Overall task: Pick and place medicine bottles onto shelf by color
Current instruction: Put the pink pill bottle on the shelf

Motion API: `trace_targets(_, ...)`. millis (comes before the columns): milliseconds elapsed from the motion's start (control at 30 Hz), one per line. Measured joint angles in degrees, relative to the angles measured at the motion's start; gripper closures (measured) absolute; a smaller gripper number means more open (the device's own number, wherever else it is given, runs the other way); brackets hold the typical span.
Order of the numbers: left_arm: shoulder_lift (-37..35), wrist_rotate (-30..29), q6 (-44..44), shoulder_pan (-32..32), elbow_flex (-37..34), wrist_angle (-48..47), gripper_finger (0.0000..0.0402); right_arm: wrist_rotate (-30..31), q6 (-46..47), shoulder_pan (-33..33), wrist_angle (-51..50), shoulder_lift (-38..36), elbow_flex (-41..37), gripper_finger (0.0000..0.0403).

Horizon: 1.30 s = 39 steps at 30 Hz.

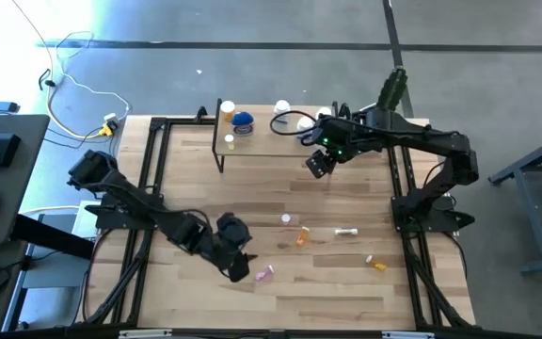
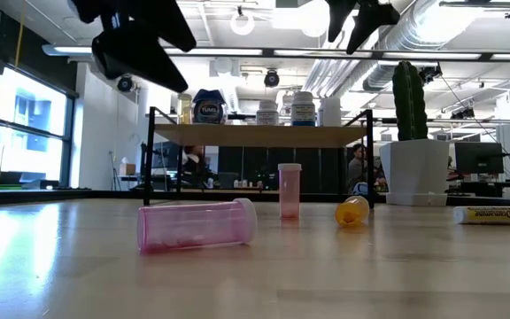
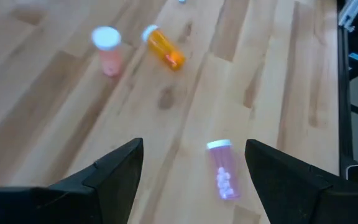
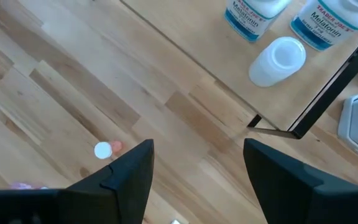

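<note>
Left tool (image 3: 194, 168) hangs part open and empty above the lying pink bottle (image 3: 223, 177); right tool (image 4: 197, 165) part open, empty, beside the shelf (image 4: 210, 74).

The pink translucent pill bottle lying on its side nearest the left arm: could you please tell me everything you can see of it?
The pink translucent pill bottle is a small cylinder of see-through pink plastic with a pale cap. It lies on its side on the light wooden table top, and small white pills show through its wall. It is capped, and nothing touches it but the table. The left gripper hovers open above it, one dark finger on either side, not gripping.
</note>
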Motion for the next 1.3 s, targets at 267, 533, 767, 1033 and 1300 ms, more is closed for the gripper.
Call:
trace_targets(267,7.18,-1.26,0.63,-3.2,0.02,6.2,0.0131,0.19,-0.16,0.0,0.32,0.02,0.0,0.0164)
trace_targets(533,13.23,-1.22,0.74,-4.87,0.0,13.14,0.0131,0.93,-0.16,0.0,0.63,0.02,0.0,0.0164)
trace_targets(767,18.42,-1.1,0.3,-5.09,0.0,16.58,0.0131,2.19,-0.16,0.0,0.7,0.02,0.0,0.0164)
trace_targets(1033,22.07,-0.79,0.83,-4.94,0.0,15.9,0.0131,2.19,-0.12,0.0,0.83,0.02,0.0,0.0164)
trace_targets(1300,22.26,0.17,4.51,-4.19,0.02,15.54,0.0158,2.18,1.36,0.0,0.83,0.02,0.0,0.0164)
